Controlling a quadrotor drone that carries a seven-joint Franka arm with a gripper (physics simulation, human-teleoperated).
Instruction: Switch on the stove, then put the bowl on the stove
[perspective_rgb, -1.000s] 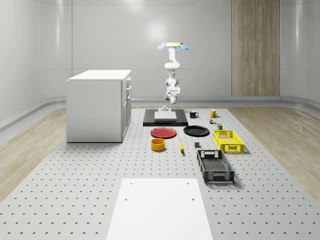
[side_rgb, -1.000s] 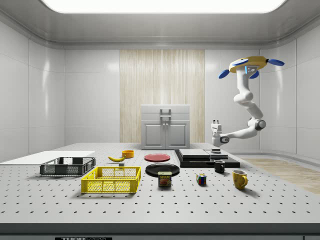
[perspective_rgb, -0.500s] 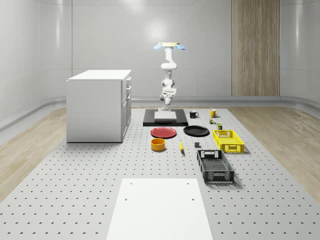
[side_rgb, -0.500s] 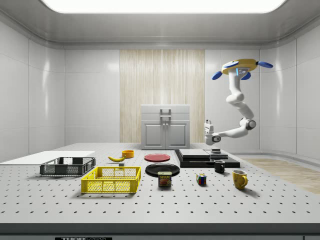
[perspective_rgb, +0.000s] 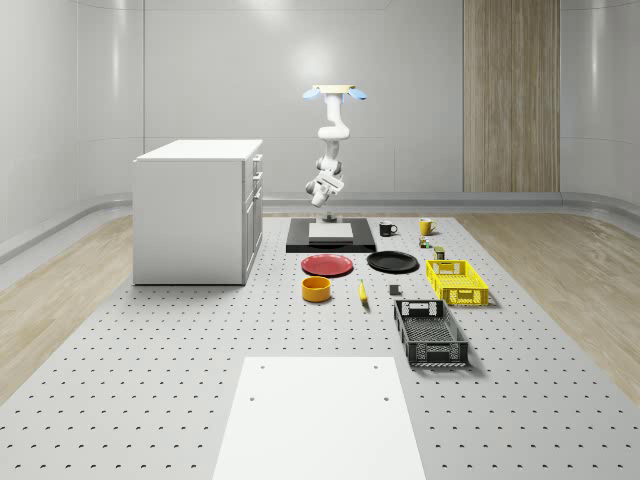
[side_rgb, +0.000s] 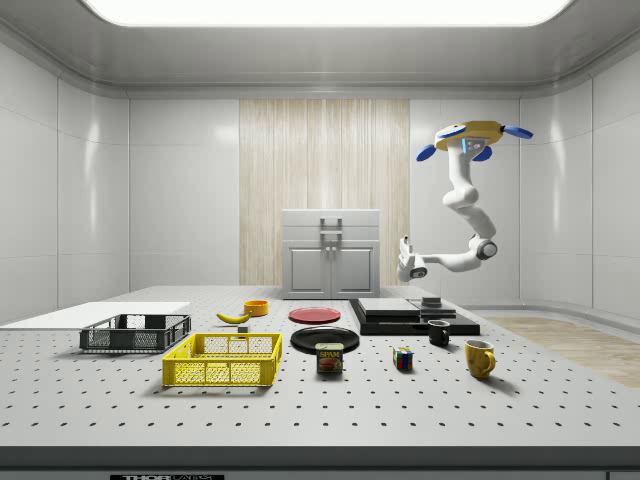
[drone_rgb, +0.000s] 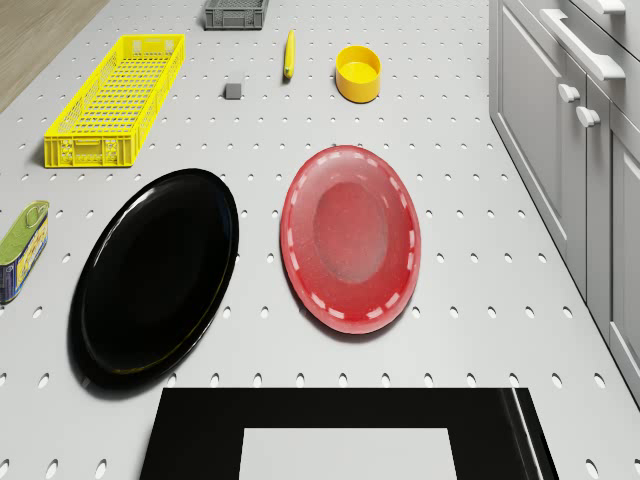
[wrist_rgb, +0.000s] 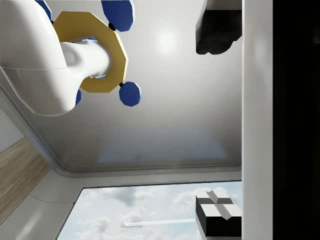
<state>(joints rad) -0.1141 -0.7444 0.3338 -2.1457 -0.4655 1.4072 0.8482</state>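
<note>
While drone (side_rgb: 468, 136) hovers behind stove (side_rgb: 410, 314), bowl (drone_rgb: 358, 73) sits apart.

The perforated table (perspective_rgb: 150, 340) bears stove (perspective_rgb: 331, 236), plates, bowl (perspective_rgb: 316, 289), crates, cabinet (perspective_rgb: 198, 210).

Stove (drone_rgb: 345, 425) cut off by drone view's edge, cabinet (drone_rgb: 580, 130) likewise

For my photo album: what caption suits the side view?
Drone hovers above the stove, gripper raised, bowl waiting.
</note>
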